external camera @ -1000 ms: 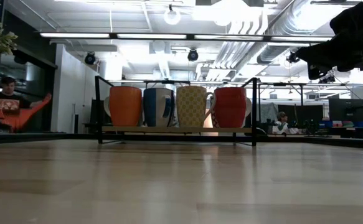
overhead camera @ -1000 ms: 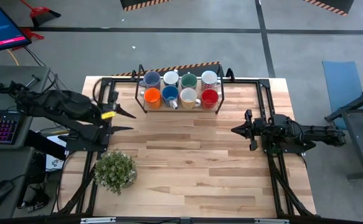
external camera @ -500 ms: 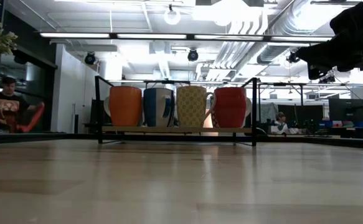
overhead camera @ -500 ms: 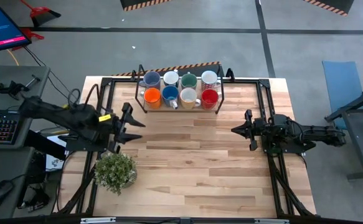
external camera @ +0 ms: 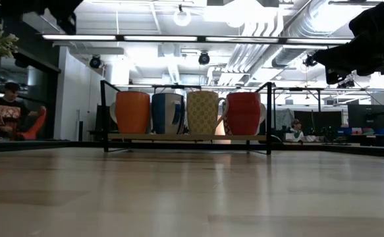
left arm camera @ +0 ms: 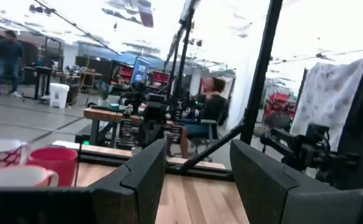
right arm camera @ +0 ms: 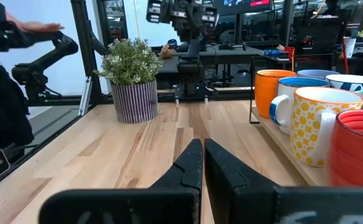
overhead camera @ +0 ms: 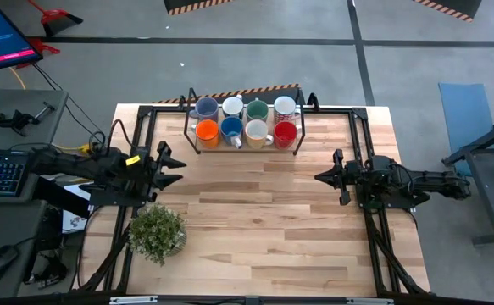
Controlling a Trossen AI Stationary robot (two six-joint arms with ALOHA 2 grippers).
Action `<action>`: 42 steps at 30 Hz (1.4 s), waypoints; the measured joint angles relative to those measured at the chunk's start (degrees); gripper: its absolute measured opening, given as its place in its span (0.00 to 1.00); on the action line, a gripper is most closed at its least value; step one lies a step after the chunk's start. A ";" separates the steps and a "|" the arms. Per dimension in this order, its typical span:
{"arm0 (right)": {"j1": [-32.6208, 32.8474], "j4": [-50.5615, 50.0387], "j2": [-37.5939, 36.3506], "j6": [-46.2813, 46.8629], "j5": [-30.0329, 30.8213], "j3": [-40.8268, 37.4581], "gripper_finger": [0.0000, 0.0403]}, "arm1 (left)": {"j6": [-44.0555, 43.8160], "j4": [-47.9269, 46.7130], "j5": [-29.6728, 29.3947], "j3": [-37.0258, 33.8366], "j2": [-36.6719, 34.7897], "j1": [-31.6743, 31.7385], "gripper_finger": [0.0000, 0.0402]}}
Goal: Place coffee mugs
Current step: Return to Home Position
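Observation:
Several coffee mugs stand upright in two rows in a black wire rack [overhead camera: 191,135] at the table's far middle: orange [overhead camera: 207,130], blue [overhead camera: 231,129], cream [overhead camera: 256,130] and red [overhead camera: 285,133] in front, grey-blue [overhead camera: 206,108], white [overhead camera: 232,107], green [overhead camera: 257,108] and patterned [overhead camera: 285,106] behind. My left gripper [overhead camera: 179,170] is open over the table's left edge, pointing right, clear of the rack. My right gripper [overhead camera: 321,177] is shut at the right side, pointing left, with nothing in it.
A potted green plant [overhead camera: 157,232] stands at the near left, just in front of my left gripper. Black frame bars [overhead camera: 358,135] run along the table's sides. The middle and near parts of the wooden table [overhead camera: 263,220] are bare. People show in the room beyond.
My left gripper has come down over the table's left edge and tipped up from slanting downward to about level, rolling as it went. It stays open. A dark part of that arm now shows at the low view's upper left. The mugs and my right arm have kept still.

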 joint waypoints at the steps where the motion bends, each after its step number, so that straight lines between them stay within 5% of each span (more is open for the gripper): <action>1: 0.00 -0.02 0.00 0.01 0.00 0.00 0.00 | -0.42 0.18 -0.01 -1.11 -1.29 0.26 0.42; 22: 0.02 -0.01 0.00 0.01 -0.01 0.00 0.00 | -1.48 -1.75 0.17 -13.07 -17.71 3.14 0.42; 30: 0.02 0.00 0.00 0.01 0.00 0.00 0.00 | -0.37 -11.24 -1.19 -13.05 -17.61 3.14 0.42; 42: 0.01 0.00 0.00 0.00 -0.01 0.00 0.00 | 3.65 -10.78 -3.21 -13.05 -17.61 3.12 0.42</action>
